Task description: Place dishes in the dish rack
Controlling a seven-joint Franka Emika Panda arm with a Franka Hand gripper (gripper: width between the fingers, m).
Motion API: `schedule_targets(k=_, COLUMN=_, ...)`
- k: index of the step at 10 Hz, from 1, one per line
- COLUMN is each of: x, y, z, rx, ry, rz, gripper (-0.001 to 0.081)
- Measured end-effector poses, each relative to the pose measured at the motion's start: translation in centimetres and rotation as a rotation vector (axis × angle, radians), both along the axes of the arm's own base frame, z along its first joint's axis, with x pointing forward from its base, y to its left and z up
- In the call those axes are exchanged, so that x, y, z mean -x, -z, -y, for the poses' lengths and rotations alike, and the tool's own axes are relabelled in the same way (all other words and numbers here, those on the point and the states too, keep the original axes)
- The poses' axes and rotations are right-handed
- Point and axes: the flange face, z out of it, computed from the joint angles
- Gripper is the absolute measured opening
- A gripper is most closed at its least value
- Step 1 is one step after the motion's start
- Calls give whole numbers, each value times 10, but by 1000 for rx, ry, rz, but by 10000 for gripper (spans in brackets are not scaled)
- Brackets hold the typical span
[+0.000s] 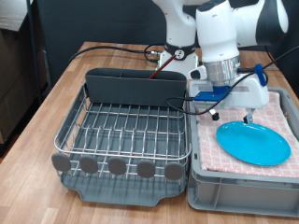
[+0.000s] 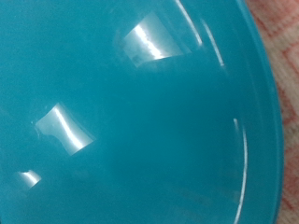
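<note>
The round light-blue plate (image 1: 253,143) lies flat on the pink checkered cloth in the grey crate (image 1: 238,194) at the exterior view's right. The plate fills the wrist view (image 2: 131,121), seen very close. My gripper (image 1: 248,119) hangs just over the plate's far edge, pointing down at it; its fingers do not show in the wrist view. The dish rack (image 1: 121,131), a silver wire grid on a dark tray, stands at the left with only the wooden spoon in its tall compartment. The white mug is out of view.
The rack's tall grey compartment (image 1: 135,86) runs along its far side and round grey discs (image 1: 117,166) along its near side. Cables trail on the wooden table (image 1: 65,79) behind the rack. A strip of checkered cloth (image 2: 280,28) shows beside the plate.
</note>
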Motion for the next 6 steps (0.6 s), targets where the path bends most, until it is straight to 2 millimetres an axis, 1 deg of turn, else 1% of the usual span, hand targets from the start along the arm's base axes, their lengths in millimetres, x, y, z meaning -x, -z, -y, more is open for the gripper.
schedule_targets(k=6, x=-6, y=8, z=-3, rx=-11, ry=5, rz=16, gripper=803)
